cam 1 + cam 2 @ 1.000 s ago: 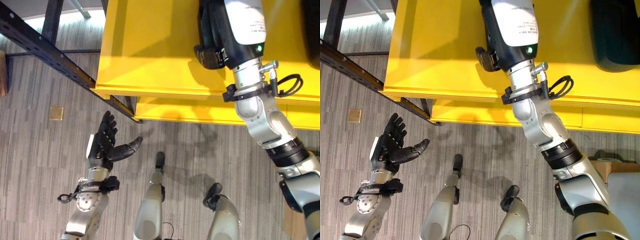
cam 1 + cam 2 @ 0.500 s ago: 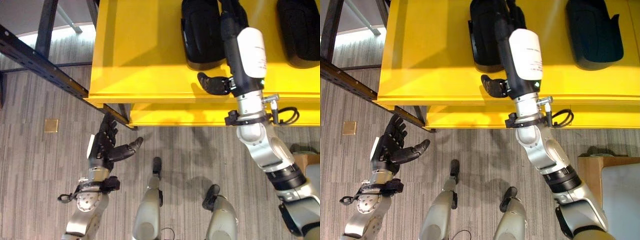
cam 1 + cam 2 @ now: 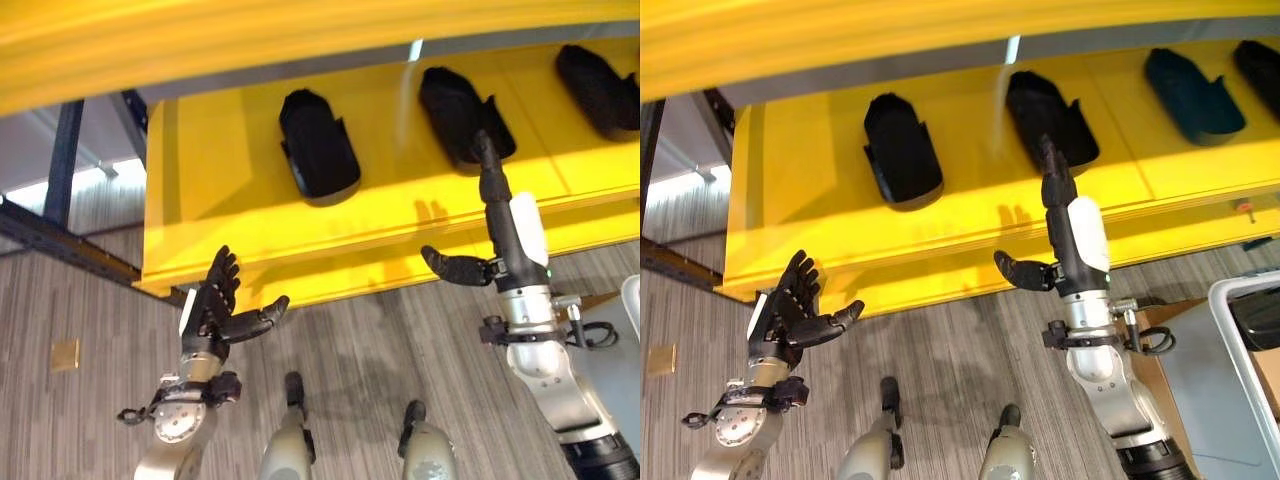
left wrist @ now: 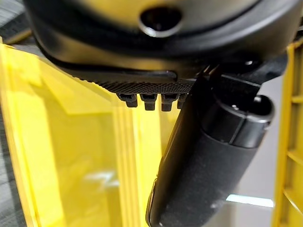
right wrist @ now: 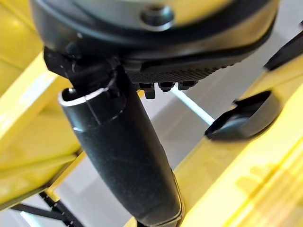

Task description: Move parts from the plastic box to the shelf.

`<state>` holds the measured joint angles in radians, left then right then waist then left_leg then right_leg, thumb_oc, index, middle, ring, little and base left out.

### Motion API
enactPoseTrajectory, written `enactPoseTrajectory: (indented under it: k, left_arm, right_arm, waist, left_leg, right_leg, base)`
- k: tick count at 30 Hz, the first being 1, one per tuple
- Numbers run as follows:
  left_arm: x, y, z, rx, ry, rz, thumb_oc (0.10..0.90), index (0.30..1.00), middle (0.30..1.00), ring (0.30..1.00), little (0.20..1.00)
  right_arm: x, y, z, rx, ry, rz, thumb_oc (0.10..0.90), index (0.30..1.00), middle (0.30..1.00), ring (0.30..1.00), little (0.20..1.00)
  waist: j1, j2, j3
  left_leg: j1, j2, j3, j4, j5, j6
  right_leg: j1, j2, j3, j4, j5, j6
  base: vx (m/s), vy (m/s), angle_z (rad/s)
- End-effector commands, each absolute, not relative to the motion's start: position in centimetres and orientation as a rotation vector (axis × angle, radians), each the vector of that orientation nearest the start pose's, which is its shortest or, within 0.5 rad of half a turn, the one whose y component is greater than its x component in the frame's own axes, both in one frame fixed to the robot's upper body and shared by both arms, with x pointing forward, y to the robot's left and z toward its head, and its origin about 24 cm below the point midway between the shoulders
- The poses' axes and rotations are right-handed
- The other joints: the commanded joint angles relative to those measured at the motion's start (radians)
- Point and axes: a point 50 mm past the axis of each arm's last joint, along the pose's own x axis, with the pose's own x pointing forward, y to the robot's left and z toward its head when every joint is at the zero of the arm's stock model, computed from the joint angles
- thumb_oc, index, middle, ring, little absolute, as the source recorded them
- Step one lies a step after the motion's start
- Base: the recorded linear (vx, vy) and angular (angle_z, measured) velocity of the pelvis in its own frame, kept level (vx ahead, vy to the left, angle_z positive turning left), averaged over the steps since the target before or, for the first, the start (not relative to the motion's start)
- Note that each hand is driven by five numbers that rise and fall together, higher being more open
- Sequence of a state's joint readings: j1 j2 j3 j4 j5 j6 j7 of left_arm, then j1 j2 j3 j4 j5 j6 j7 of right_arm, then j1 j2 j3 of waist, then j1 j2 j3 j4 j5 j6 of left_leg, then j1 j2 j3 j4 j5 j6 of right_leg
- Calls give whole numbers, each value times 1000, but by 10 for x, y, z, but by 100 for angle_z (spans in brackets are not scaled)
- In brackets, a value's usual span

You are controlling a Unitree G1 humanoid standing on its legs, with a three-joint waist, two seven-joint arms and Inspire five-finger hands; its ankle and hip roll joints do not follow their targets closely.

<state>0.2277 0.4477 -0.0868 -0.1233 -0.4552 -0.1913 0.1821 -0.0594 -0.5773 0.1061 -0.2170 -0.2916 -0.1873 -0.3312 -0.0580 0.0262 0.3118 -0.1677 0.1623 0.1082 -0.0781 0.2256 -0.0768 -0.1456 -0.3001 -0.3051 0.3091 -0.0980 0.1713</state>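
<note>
Nearest to us, our left hand [image 3: 212,312] hangs low in front of the shelf's lower edge, fingers spread and straight, thumb out to the side, holding nothing. Our right hand [image 3: 500,225] is raised higher on the other side, fingers straight and together, reaching up over the front lip of the yellow shelf [image 3: 215,190], thumb splayed out below the lip; it too carries nothing. Its fingertips lie just at the near end of the middle black part [image 3: 462,115] (whether they actually touch it we cannot tell).

Further back on the same shelf board lie the left black part [image 3: 318,145] and, well along the other way, the right black part [image 3: 600,88]. The corner of a grey plastic box [image 3: 1240,330] shows low beside our right arm.

The risk we see lies with the right hand: if it moves with fingertips this close, it may nudge the middle part askew or drag it toward the lip, where it could tip off. The thumb under the edge could also catch on the shelf front.
</note>
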Motion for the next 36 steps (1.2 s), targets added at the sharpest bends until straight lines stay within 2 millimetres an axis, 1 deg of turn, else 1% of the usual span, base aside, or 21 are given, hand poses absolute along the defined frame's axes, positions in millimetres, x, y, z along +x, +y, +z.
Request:
enactPoseTrajectory:
  k: [1, 6, 7, 8, 9, 10, 11, 12, 13, 14, 15, 17, 19, 20, 21, 27, 30, 32, 33, 34, 36]
  left_arm:
    - [221, 222, 89, 17, -276, 63, 900, 1000, 1000, 1000, 1000]
    - [225, 218, 88, -24, -282, 66, 900, 1000, 1000, 1000, 1000]
    - [226, 218, 88, -35, -286, 72, 900, 1000, 1000, 1000, 1000]
    - [227, 218, 86, -59, -278, 88, 900, 1000, 1000, 1000, 1000]
    - [228, 215, 84, -67, -266, 78, 900, 1000, 1000, 1000, 1000]
    - [228, 215, 84, -68, -266, 77, 900, 1000, 1000, 1000, 1000]
    - [228, 213, 80, -53, -248, 60, 900, 1000, 1000, 1000, 1000]
    - [228, 213, 81, -52, -248, 59, 900, 1000, 1000, 1000, 1000]
    - [228, 212, 82, -45, -251, 58, 900, 1000, 1000, 1000, 1000]
    - [224, 212, 81, -42, -252, 71, 900, 1000, 1000, 1000, 1000]
    - [220, 214, 80, -55, -256, 89, 900, 1000, 1000, 1000, 1000]
    - [219, 215, 79, -62, -255, 95, 900, 1000, 1000, 1000, 1000]
    - [219, 214, 81, -62, -264, 80, 900, 1000, 1000, 1000, 1000]
    - [220, 217, 80, -32, -260, 76, 900, 1000, 1000, 1000, 1000]
    - [220, 218, 82, -23, -267, 80, 900, 1000, 1000, 1000, 1000]
    - [219, 222, 81, -14, -258, 105, 900, 1000, 1000, 1000, 1000]
    - [219, 220, 82, -25, -262, 102, 900, 1000, 1000, 1000, 1000]
    - [219, 219, 85, -24, -269, 88, 900, 1000, 1000, 1000, 1000]
    - [221, 219, 86, -8, -272, 77, 900, 1000, 1000, 1000, 1000]
    - [221, 219, 86, -8, -272, 77, 900, 1000, 1000, 1000, 1000]
    - [221, 221, 87, 6, -270, 81, 900, 1000, 1000, 1000, 1000]
  right_arm:
    - [244, -189, 193, -706, -874, -86, 900, 1000, 1000, 1000, 1000]
    - [238, -197, 201, -762, -911, -99, 900, 1000, 1000, 1000, 1000]
    - [238, -196, 202, -761, -917, -100, 900, 1000, 1000, 1000, 1000]
    - [241, -194, 203, -734, -919, -85, 900, 1000, 1000, 1000, 1000]
    - [241, -194, 203, -739, -918, -88, 900, 1000, 1000, 1000, 1000]
    - [240, -195, 203, -740, -917, -90, 900, 1000, 1000, 1000, 1000]
    - [242, -194, 200, -715, -901, -92, 900, 1000, 1000, 1000, 1000]
    - [242, -194, 200, -715, -901, -93, 900, 1000, 1000, 1000, 1000]
    - [243, -192, 200, -688, -908, -88, 900, 1000, 1000, 1000, 1000]
    - [247, -185, 198, -616, -908, -73, 900, 1000, 1000, 1000, 1000]
    - [252, -175, 200, -564, -922, -40, 900, 1000, 1000, 1000, 1000]
    - [254, -171, 198, -556, -912, -24, 900, 1000, 1000, 1000, 1000]
    - [254, -174, 195, -537, -891, -28, 900, 1000, 1000, 1000, 1000]
    - [254, -172, 192, -515, -870, -8, 900, 1000, 1000, 1000, 1000]
    - [254, -170, 193, -517, -869, 4, 900, 1000, 1000, 1000, 1000]
    - [257, -164, 190, -510, -845, 43, 900, 1000, 1000, 1000, 1000]
    - [257, -162, 187, -508, -833, 49, 900, 1000, 1000, 1000, 1000]
    - [256, -161, 185, -523, -830, 53, 900, 1000, 1000, 1000, 1000]
    - [258, -158, 185, -509, -831, 54, 900, 1000, 1000, 1000, 1000]
    - [258, -158, 185, -509, -831, 53, 900, 1000, 1000, 1000, 1000]
    - [262, -151, 183, -509, -823, 78, 900, 1000, 1000, 1000, 1000]
  waist:
    - [-4, -8, -79]
    - [-24, 14, -82]
    - [-23, 16, -80]
    - [-10, 5, -63]
    - [-6, 1, -60]
    - [-7, 0, -60]
    - [23, -18, -50]
    - [22, -20, -52]
    - [35, -32, -54]
    - [85, -39, -42]
    - [94, -44, -44]
    - [94, -46, -50]
    - [89, -52, -68]
    - [81, -62, -90]
    - [81, -68, -94]
    - [69, -88, -99]
    - [60, -89, -87]
    - [59, -85, -70]
    - [60, -69, -46]
    - [60, -70, -44]
    - [63, -63, -49]
  left_leg:
    - [173, 158, 0, -9, -106, -130]
    - [172, 216, 16, 6, -27, -160]
    - [159, 225, 12, 39, -6, -161]
    - [120, 199, -39, 143, 6, -132]
    - [98, 182, -26, 146, 3, -123]
    - [98, 180, -28, 147, 3, -121]
    - [27, 60, -95, 108, -50, -91]
    - [21, 58, -97, 111, -47, -89]
    - [-20, 8, -149, 108, -66, -82]
    - [-87, -117, -306, 112, -69, -62]
    - [-90, -143, -355, 133, -104, -36]
    - [-56, -129, -326, 114, -115, -27]
    - [-34, -125, -287, 102, -125, -14]
    - [13, -126, -239, 83, -145, 7]
    - [35, -129, -215, 69, -152, 18]
    - [81, -140, -136, 91, -208, 58]
    - [95, -142, -108, 111, -232, 73]
    - [111, -144, -79, 127, -256, 88]
    - [135, -133, -45, 139, -270, 95]
    - [136, -133, -45, 139, -271, 95]
    - [171, -118, 4, 112, -283, 77]
  right_leg:
    - [-43, -38, 7, -102, 187, 43]
    - [-60, 7, 4, -27, 117, 2]
    - [-59, 17, 8, -29, 108, -11]
    - [-46, 55, 40, -63, 98, -44]
    - [-28, 55, 29, -92, 102, -49]
    - [-22, 53, 26, -100, 106, -48]
    - [5, 71, 43, -164, 110, -56]
    - [4, 70, 42, -169, 117, -55]
    - [9, 86, 58, -199, 127, -57]
    - [20, 130, 120, -231, 144, -60]
    - [24, 157, 172, -231, 140, -58]
    - [29, 163, 188, -242, 150, -55]
    - [39, 151, 192, -258, 156, -48]
    - [62, 138, 211, -279, 165, -36]
    - [67, 133, 227, -282, 169, -31]
    - [58, 113, 277, -269, 184, -1]
    - [35, 112, 282, -231, 188, 13]
    - [-2, 107, 270, -164, 206, 35]
    - [-53, 81, 199, -66, 221, 42]
    - [-53, 80, 199, -63, 220, 42]
    - [-53, -11, 88, -117, 258, 32]
  base:
    - [-39, -119, -8]
    - [-27, -137, 2]
    - [-55, -259, -2]
    - [-40, -260, -9]
    - [-19, -190, -21]
    - [95, -101, -6]
    - [81, -47, 12]
    - [113, -97, 29]
    - [117, -90, -1]
    - [197, -59, -2]
    - [166, -16, -72]
    - [107, 117, -153]
    - [198, 216, -115]
    - [240, 239, -94]
    - [208, 220, -103]
    - [66, 97, -40]
    - [21, 78, -41]
    - [28, 107, -69]
    - [29, 95, -99]
    - [47, 64, -124]
    - [62, -72, -84]
